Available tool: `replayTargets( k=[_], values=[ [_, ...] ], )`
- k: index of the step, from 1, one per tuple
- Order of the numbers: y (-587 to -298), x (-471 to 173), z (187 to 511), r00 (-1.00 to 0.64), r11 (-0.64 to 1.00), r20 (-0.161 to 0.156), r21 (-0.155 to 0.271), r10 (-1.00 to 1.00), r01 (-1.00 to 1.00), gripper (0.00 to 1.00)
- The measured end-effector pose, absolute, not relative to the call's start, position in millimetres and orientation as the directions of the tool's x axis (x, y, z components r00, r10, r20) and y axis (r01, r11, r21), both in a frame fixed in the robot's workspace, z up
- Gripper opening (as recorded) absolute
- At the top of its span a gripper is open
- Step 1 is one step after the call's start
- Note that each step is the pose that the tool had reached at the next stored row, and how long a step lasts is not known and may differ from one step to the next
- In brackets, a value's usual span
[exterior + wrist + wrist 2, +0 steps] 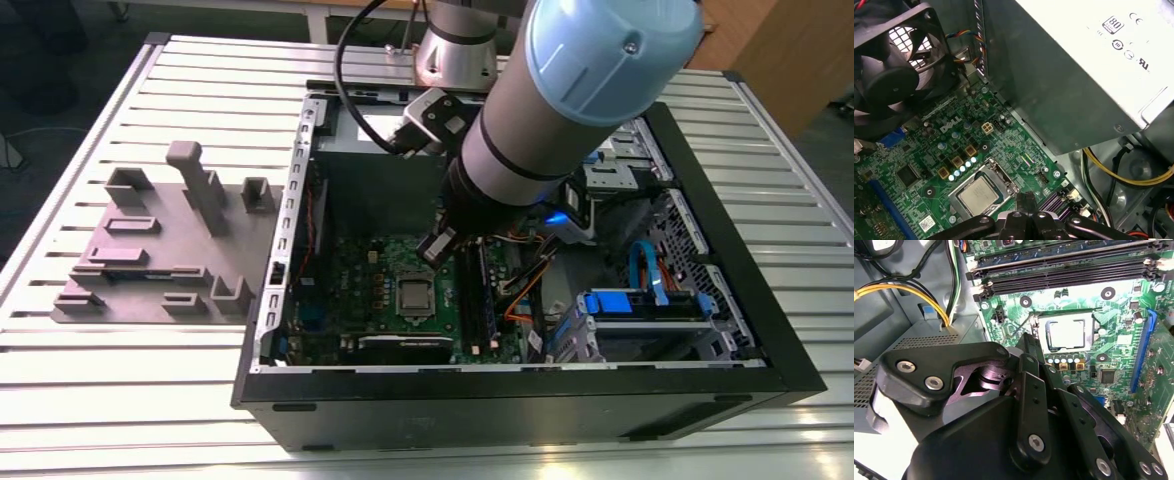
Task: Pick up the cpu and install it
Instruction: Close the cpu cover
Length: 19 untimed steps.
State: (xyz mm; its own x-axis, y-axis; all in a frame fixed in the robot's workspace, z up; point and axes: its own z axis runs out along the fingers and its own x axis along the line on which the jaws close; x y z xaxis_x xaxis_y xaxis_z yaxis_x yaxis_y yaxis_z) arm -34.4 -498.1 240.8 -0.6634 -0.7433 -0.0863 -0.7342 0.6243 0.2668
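Silver-grey cpu sits in the motherboard socket, exterior view, claw just above. Second wrist view: cpu lies just beyond the fingertips. First wrist view: cpu likewise. The claw is shut, empty.

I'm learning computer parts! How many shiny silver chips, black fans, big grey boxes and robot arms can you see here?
Silver chip: 1
Black fan: 1
Big grey box: 1
Robot arm: 1
Total: 4
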Motion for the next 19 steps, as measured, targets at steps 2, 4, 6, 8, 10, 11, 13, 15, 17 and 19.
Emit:
replayTargets(
  k=[2, 4, 6, 8, 10, 11, 13, 15, 17, 19],
  values=[
    [-498, -34, 241, -0.663, 0.624, -0.086, 0.267, -0.743, -0.734, 0.1],
    [-499, -34, 241, -0.663, 0.624, -0.086, 0.267, -0.743, -0.734, 0.1],
    [-499, -35, 241, -0.663, 0.624, -0.086, 0.267, -0.743, -0.734, 0.1],
    [-499, -39, 241, -0.663, 0.624, -0.086, 0.267, -0.743, -0.734, 0.1],
    [-499, -44, 240, -0.663, 0.624, -0.086, 0.267, -0.744, -0.735, 0.1],
    [-499, -47, 240, -0.663, 0.624, -0.086, 0.267, -0.744, -0.735, 0.1],
    [-499, -52, 240, -0.662, 0.623, -0.086, 0.266, -0.744, -0.735, 0.1],
    [-499, -56, 240, -0.662, 0.623, -0.087, 0.266, -0.744, -0.736, 0.1],
    [-499, -57, 240, -0.662, 0.623, -0.087, 0.266, -0.744, -0.736, 0.1],
    [-499, -57, 240, -0.662, 0.623, -0.087, 0.266, -0.744, -0.736, 0.1]
  ],
)
